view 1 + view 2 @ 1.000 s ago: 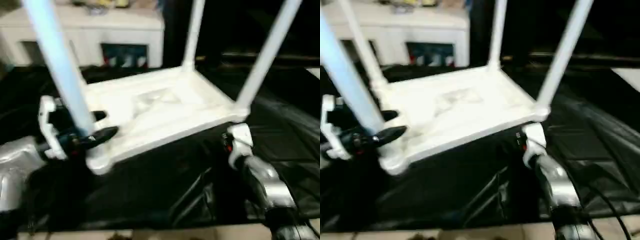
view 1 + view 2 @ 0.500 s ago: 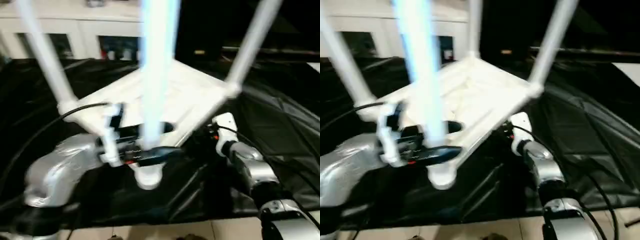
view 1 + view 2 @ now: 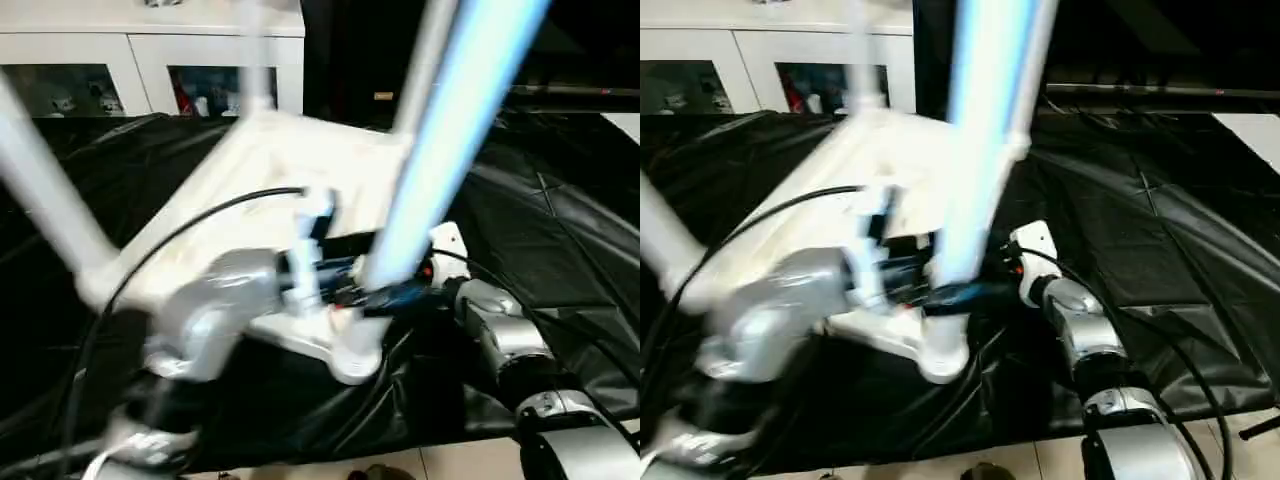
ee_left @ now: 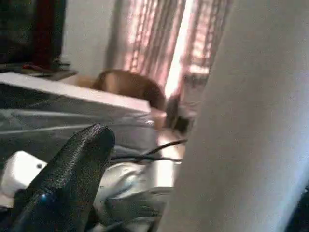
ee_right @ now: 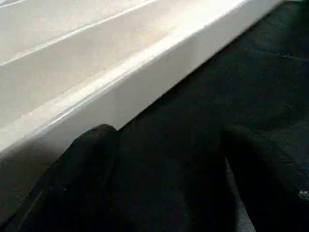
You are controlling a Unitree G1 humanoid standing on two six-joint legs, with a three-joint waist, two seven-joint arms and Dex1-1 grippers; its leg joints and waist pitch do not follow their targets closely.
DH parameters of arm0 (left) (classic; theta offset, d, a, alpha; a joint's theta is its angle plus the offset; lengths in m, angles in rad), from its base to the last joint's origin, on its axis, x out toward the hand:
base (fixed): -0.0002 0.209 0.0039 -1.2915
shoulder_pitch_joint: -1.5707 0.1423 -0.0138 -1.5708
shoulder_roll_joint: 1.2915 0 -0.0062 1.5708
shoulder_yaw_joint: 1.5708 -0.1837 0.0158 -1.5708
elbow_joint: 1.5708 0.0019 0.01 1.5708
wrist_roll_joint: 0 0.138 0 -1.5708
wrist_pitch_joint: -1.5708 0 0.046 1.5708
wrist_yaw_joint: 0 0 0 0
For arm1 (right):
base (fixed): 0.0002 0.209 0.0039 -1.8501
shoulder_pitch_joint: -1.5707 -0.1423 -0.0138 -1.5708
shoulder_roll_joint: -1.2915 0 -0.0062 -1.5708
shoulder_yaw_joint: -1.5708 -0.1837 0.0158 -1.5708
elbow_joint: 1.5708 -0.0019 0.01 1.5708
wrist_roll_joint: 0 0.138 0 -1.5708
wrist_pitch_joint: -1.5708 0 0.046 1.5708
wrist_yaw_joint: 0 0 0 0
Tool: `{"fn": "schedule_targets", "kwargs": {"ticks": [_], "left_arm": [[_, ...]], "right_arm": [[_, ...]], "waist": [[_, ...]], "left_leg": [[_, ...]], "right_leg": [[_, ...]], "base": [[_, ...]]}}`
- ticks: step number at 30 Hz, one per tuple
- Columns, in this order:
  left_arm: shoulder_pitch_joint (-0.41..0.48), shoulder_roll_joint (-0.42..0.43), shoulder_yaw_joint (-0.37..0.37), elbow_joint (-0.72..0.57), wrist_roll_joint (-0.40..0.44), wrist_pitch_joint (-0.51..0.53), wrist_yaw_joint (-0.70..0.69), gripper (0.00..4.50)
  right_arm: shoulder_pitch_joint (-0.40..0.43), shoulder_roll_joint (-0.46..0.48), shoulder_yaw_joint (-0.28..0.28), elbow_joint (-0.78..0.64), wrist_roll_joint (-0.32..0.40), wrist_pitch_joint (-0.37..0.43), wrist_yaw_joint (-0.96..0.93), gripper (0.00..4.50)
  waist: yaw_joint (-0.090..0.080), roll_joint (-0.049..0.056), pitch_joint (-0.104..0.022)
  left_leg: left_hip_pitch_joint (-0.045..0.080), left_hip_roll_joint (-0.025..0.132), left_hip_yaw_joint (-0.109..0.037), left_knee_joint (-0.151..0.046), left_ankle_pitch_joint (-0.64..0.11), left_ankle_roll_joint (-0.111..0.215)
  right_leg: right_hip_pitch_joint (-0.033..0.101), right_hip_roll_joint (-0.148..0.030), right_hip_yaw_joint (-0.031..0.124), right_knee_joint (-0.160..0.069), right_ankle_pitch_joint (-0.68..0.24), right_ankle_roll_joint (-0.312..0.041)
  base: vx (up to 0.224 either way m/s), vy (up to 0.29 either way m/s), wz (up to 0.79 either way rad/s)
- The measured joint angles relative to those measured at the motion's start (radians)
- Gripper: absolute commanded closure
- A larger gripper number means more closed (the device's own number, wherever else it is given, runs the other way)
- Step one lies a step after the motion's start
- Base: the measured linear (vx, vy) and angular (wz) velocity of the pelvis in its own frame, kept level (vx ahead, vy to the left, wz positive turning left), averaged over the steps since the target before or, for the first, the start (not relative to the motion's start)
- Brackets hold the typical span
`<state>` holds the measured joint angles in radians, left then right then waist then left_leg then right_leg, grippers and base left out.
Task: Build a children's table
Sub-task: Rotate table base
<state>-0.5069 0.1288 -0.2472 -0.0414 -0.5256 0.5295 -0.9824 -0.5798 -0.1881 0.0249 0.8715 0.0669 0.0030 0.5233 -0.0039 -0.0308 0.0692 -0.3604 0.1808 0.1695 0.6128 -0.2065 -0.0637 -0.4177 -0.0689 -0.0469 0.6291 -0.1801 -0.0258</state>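
The children's table point(image 3: 250, 190) lies upside down on the black sheet point(image 3: 560, 230), underside facing up, legs pointing at the ceiling. Nearest the camera, one leg point(image 3: 440, 150) rises out of the front corner socket point(image 3: 350, 355), and the left gripper point(image 3: 385, 295) is right there on it, black fingers spread around its base just above the socket. From the left wrist, one dark finger point(image 4: 67, 179) sits beside the broad white surface of that leg point(image 4: 251, 125), which stands right up against the lens.

Over on the right, the right gripper point(image 5: 164, 179) is half open with nothing between its two black fingers point(image 5: 82, 169); the wrist camera looks past them at the long white edge of the tabletop point(image 5: 120, 92) and the black sheet below it. From the head, the right arm's silver forearm point(image 3: 500, 335) reaches in low beside the same front corner, its white wrist housing point(image 3: 445, 245) tucked against the table's side.

Another leg point(image 3: 45, 205) stands at the left corner, and a further one point(image 3: 425, 60) rises at the back. Behind it all stands a white cabinet point(image 3: 150, 60) with glass doors. A black cable point(image 3: 190, 225) arcs over the silver left forearm point(image 3: 215, 305)
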Motion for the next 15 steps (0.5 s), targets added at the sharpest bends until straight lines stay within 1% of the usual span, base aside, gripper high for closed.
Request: {"fn": "schedule_targets", "kwargs": {"ticks": [3,5,8,10,12,15], "left_arm": [[-0.020,-0.013,-0.028,0.049,0.069,-0.068,0.034,0.07],[-0.022,-0.017,-0.037,0.069,0.095,-0.092,0.054,0.07],[-0.029,-0.016,-0.047,0.116,0.145,-0.142,0.088,0.07],[-0.059,-0.010,-0.055,0.175,0.204,-0.189,0.136,0.07],[-0.076,0.003,-0.053,0.218,0.243,-0.210,0.172,0.07],[-0.072,0.054,-0.052,0.236,0.268,-0.222,0.170,0.07]], "right_arm": [[-0.010,0.017,0.005,0.012,-0.001,-0.010,0.017,0.63],[-0.014,0.028,0.013,0.012,-0.001,-0.014,0.027,0.63],[-0.021,0.038,0.024,0.019,-0.011,-0.031,0.030,0.63],[-0.048,0.041,0.024,0.050,-0.030,-0.056,-0.011,0.63],[-0.065,0.043,0.019,0.053,-0.030,-0.073,-0.040,0.63],[-0.075,0.032,-0.010,0.053,-0.019,-0.077,-0.046,0.63]], "waist": [[-0.002,0.000,0.000],[-0.002,0.000,0.000],[0.004,0.000,0.000],[0.007,0.001,0.000],[0.008,0.002,0.000],[0.012,0.002,0.000]], "left_leg": [[0.001,0.003,0.000,0.000,0.000,-0.001],[0.001,0.005,0.000,0.000,0.000,-0.001],[0.002,0.009,0.000,0.000,0.001,-0.004],[0.002,0.010,0.000,-0.001,0.003,-0.008],[0.003,0.010,0.000,-0.003,0.005,-0.010],[0.003,0.010,0.000,-0.004,0.006,-0.012]], "right_leg": [[0.000,0.003,0.000,0.000,0.000,0.000],[0.000,0.005,0.000,0.000,0.000,0.000],[0.000,0.009,0.000,0.000,0.001,-0.001],[0.000,0.010,-0.001,0.000,0.002,-0.002],[0.000,0.010,-0.001,0.000,0.002,-0.002],[-0.001,0.010,-0.001,0.000,0.001,-0.002]], "base": [[0.000,0.000,0.00],[0.000,0.000,0.00],[0.000,0.000,0.00],[0.000,0.000,0.00],[0.000,0.000,0.00],[0.000,0.000,0.00]]}}
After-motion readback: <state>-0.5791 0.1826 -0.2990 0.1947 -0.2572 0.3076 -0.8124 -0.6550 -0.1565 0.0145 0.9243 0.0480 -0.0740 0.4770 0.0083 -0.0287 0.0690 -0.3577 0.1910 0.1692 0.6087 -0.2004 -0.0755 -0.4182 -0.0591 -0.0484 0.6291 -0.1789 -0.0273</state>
